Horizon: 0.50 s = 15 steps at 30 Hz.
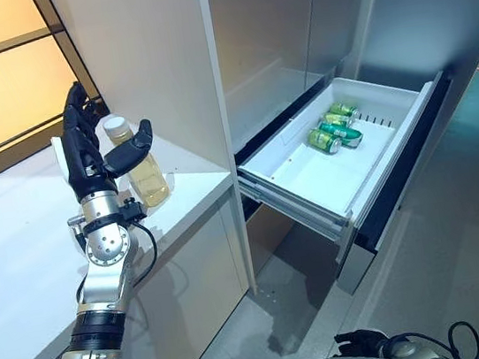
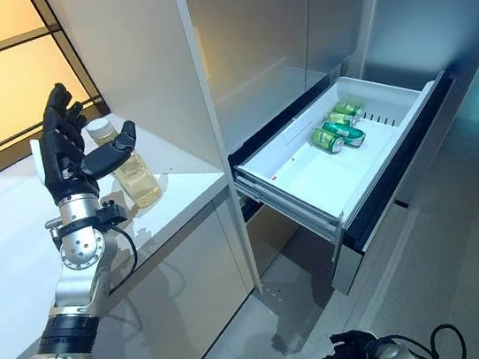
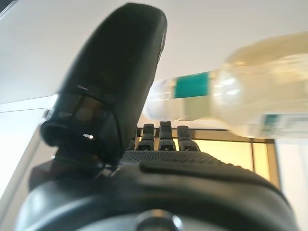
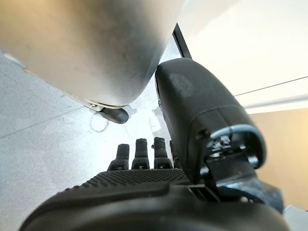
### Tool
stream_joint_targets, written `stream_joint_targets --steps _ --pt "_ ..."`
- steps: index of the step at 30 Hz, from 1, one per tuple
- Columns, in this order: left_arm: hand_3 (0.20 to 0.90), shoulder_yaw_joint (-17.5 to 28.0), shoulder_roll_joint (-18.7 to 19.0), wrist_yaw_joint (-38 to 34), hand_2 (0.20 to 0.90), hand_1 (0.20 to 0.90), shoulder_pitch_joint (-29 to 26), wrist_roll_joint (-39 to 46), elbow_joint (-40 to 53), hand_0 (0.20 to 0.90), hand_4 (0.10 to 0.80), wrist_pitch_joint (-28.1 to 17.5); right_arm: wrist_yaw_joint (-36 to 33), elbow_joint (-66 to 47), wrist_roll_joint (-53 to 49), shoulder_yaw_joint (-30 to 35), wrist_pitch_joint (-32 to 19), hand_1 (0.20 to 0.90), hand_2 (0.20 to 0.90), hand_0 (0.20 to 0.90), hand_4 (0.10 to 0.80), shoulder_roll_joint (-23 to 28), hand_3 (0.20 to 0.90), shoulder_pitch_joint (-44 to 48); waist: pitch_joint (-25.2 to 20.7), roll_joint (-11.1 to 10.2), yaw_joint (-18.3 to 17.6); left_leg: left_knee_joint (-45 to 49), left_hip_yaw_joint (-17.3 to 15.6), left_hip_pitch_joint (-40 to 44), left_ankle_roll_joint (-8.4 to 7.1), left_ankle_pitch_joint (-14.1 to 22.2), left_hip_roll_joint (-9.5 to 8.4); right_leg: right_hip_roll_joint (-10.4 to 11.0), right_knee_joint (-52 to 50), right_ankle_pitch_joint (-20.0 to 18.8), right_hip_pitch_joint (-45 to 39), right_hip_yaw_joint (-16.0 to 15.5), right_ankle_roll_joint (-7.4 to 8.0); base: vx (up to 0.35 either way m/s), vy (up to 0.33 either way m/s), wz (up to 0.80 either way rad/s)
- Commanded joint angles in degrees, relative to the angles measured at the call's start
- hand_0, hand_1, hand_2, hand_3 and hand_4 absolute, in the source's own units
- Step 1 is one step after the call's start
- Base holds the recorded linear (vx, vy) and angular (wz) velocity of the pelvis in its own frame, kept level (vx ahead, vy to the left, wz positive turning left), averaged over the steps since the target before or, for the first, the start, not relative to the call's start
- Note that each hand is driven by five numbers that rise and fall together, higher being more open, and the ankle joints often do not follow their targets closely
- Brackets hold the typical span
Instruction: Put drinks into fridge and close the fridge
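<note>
Bottle (image 1: 142,166) of pale yellow drink with a white cap stands upright on the white tabletop (image 1: 16,238), close to its front corner and just beside the tall pale cabinet panel (image 1: 161,65). I see my left robot hand (image 1: 84,152) raised right at it, fingers straight and spread upward, thumb reaching across the bottle's shoulder; I cannot tell if the thumb touches, and nothing is curled round it. Between the bottle and the fridge, that upright panel's edge stands in the way. Beyond it the fridge drawer (image 1: 293,176) is pulled out, white inside, with four green cans (image 1: 333,128) lying on their sides near its back. My right robot hand (image 2: 349,353) hangs low near the grey floor (image 1: 464,255), fingers relaxed and holding nothing.
</note>
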State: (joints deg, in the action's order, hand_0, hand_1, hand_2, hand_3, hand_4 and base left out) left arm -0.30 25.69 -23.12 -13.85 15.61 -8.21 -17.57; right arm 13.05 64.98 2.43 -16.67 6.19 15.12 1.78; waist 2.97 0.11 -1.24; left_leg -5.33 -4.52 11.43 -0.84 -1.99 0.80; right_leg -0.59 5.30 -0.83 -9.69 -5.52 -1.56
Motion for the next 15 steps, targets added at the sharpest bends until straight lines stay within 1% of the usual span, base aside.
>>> stream_joint_targets --steps 1,12,15 --pt "0.900 -0.29 4.59 0.71 0.900 0.900 -5.59 -3.20 1.30 0.900 0.800 -3.94 1.45 2.40 2.03 -2.66 0.43 0.900 0.900 0.900 0.800 0.84 0.900 -0.62 -1.23 -0.83 0.04 0.33 0.52 0.21 2.31 5.50 -2.00 2.46 -3.32 2.53 0.04 -1.02 4.86 0.000 0.000 0.00" --pt "0.900 -1.98 4.25 2.25 0.900 0.900 -5.77 -2.88 -1.59 0.900 0.800 -2.50 1.70 2.64 2.70 -2.56 0.32 0.900 0.900 0.900 0.800 0.88 0.900 -0.47 -1.20 -0.70 -0.23 0.33 0.01 0.48 2.38 5.51 -1.95 2.38 -3.42 2.53 -0.03 -0.74 4.87 0.000 0.000 0.00" --pt "0.900 -2.18 3.82 2.45 0.900 0.900 -5.64 -2.44 -3.23 0.900 0.800 -2.99 1.80 2.53 2.91 -2.54 0.32 0.900 0.900 0.900 0.800 0.92 0.900 -0.55 -1.17 -0.76 -0.34 0.33 -0.14 0.53 2.38 5.51 -1.95 2.36 -3.43 2.58 -0.10 -0.64 4.84 0.000 0.000 0.00"
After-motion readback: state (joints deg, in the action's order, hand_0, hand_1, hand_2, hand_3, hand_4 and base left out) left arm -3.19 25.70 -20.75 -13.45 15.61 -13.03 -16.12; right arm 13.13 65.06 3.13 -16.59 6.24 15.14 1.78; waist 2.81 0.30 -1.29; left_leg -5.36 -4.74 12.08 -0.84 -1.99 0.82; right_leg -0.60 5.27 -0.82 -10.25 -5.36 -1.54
